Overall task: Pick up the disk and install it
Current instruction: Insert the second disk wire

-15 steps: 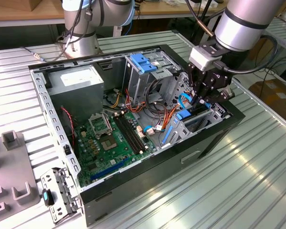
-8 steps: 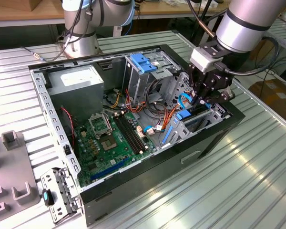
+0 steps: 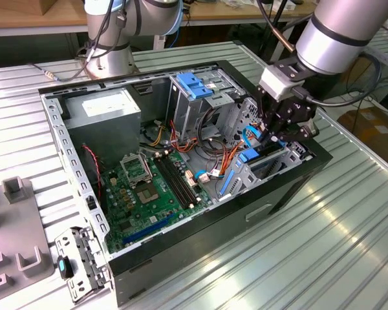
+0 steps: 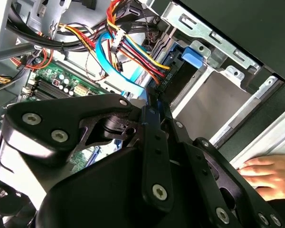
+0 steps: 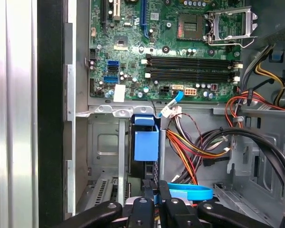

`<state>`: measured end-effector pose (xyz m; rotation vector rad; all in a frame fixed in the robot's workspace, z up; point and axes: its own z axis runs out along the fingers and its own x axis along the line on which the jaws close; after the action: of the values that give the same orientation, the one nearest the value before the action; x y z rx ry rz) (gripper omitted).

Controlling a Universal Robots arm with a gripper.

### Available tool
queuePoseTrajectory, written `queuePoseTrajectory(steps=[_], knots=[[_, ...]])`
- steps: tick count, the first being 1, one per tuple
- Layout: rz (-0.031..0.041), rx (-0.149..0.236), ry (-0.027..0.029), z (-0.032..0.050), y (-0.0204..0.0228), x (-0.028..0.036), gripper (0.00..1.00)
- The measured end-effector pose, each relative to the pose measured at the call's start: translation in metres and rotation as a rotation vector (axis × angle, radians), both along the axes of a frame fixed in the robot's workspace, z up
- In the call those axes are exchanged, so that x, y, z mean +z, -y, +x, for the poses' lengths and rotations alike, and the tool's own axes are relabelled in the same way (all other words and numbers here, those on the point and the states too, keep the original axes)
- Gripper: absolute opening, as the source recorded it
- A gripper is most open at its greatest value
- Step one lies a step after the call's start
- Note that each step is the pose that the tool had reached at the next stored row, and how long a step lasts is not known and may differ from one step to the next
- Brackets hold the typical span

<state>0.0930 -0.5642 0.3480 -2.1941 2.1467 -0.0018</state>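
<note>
The disk (image 3: 253, 157) stands on edge in the drive bay at the computer case's end nearest the exterior view's right, its blue carrier frame showing. My gripper (image 3: 272, 139) reaches down into that bay. In the first wrist view the fingers (image 5: 142, 205) close on the dark thin edge of the disk (image 5: 140, 172), just beyond its blue tab (image 5: 146, 144). The second wrist view shows the gripper (image 4: 153, 100) shut on the disk's edge (image 4: 173, 79), which sits against the bay's metal wall with a blue clip (image 4: 192, 55) at its far end.
The open case (image 3: 291, 187) lies on a ribbed metal table. Inside are the motherboard (image 3: 149, 187), a grey power-supply box (image 3: 110, 106), a cage with a blue cap (image 3: 194, 87) and loose cables (image 5: 199, 142). A person's hand (image 4: 266, 172) rests near the case edge.
</note>
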Motion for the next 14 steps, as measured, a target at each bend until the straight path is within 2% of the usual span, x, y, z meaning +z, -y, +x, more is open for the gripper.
queuePoseTrajectory(steps=[14], knots=[[0.0024, -0.004, 0.0, 0.0, 0.001, -0.001, 0.16]])
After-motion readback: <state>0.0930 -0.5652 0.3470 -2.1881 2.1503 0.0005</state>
